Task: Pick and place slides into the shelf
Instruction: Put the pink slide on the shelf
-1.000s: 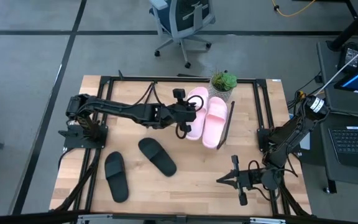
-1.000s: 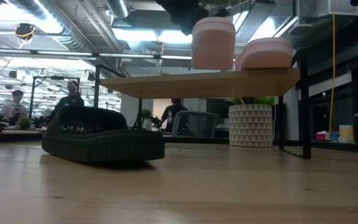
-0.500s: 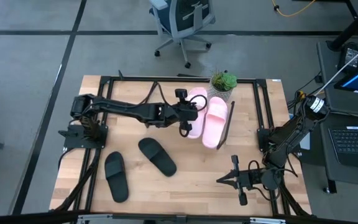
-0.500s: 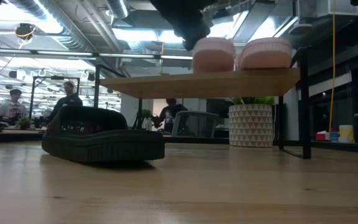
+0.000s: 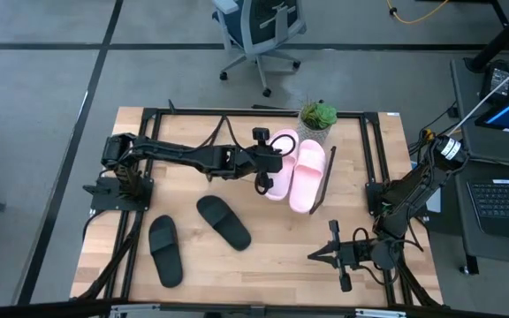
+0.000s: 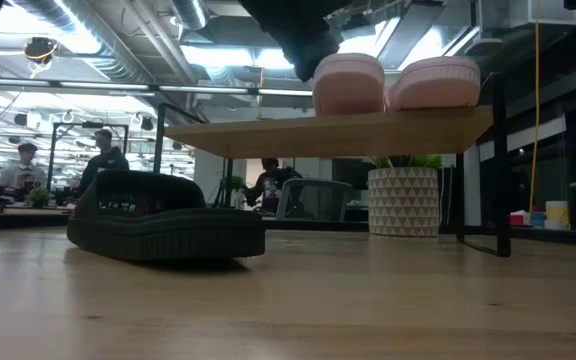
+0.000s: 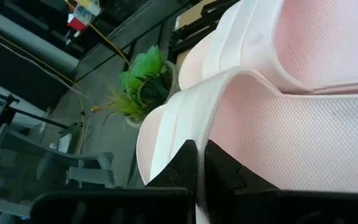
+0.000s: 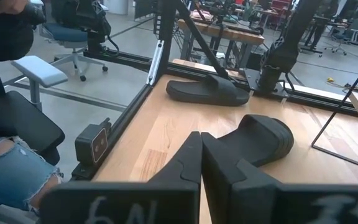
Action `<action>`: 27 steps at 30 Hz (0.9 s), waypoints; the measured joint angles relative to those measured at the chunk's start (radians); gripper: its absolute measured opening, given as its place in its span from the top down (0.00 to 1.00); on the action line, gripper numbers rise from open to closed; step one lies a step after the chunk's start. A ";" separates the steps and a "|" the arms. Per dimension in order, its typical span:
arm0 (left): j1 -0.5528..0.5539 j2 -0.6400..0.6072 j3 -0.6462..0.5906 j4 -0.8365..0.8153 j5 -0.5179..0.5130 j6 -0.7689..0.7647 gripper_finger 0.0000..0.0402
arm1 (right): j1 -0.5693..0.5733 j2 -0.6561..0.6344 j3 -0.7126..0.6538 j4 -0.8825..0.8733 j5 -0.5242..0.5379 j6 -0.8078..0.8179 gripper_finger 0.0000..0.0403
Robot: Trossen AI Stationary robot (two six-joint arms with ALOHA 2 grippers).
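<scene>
I see two black slides (image 5: 165, 250) (image 5: 223, 221) on the bench's near left. My left gripper (image 5: 270, 163) has its fingers closed tight on the left pink slide (image 5: 280, 166), now lying flat on the shelf (image 6: 328, 131), which has shifted slightly. The right pink slide (image 5: 306, 173) lies beside it. My right gripper (image 5: 316, 255) idles shut, near right.

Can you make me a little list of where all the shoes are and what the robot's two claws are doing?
pink slides: both side by side on the shelf
black slides: both lying flat on the table, apart from each other
left claw: at the pink slide nearer it, fingers shut on its edge
right claw: waiting at the table's near right corner, shut, holding nothing
plant: behind the shelf
</scene>
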 joint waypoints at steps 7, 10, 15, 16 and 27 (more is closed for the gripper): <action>-0.003 0.000 0.000 0.003 0.007 0.000 0.99 | 0.000 0.000 0.000 -0.002 0.000 0.000 0.98; -0.003 0.000 0.000 0.003 0.007 0.000 0.99 | 0.000 0.000 0.000 -0.004 0.000 0.000 0.98; -0.004 0.000 0.000 0.003 0.006 0.001 0.97 | 0.000 0.000 0.000 -0.004 0.000 0.000 0.98; -0.004 0.000 0.000 0.004 0.006 0.004 0.97 | 0.000 0.000 0.000 -0.004 0.000 0.000 0.98; -0.004 0.000 0.000 0.004 0.006 0.007 0.97 | 0.000 0.000 0.000 -0.004 0.000 0.000 0.98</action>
